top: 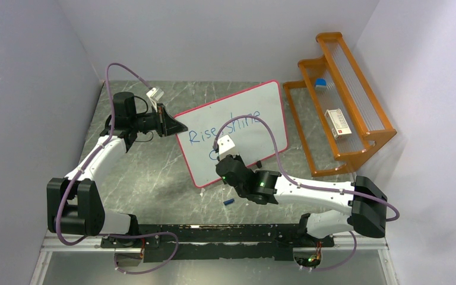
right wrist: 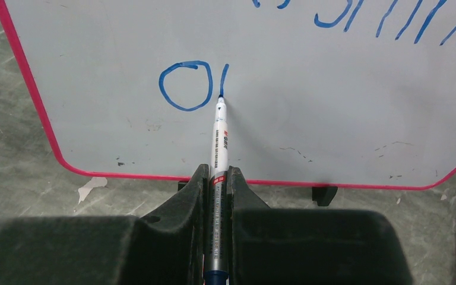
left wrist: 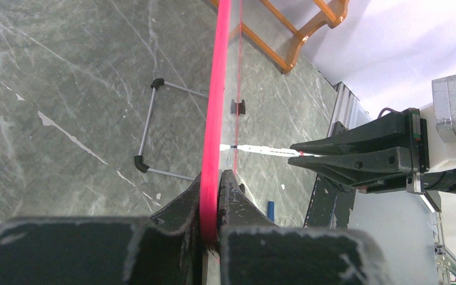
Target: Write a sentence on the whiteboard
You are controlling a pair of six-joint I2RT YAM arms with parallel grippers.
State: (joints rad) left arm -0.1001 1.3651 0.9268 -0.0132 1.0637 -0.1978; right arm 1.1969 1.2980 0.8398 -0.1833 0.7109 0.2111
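The whiteboard [top: 255,113], white with a thin pink-red frame, stands tilted on the table. My left gripper [top: 175,126] is shut on its left frame edge [left wrist: 217,148]. Blue handwritten text [top: 225,126] reads "Rise, shine" on the top line; below it an "o" [right wrist: 184,86] and one short stroke [right wrist: 224,78] are drawn. My right gripper [right wrist: 216,172] is shut on a silver-white marker [right wrist: 219,148], whose tip touches the board at the foot of that stroke. In the top view my right gripper [top: 222,155] hides most of the lower line.
A blue marker cap [top: 228,202] lies on the table near my right arm. An orange stepped rack [top: 338,101] at the right holds a white box [top: 338,123] and a small blue item [top: 320,83]. The board's wire stand [left wrist: 154,127] shows behind it.
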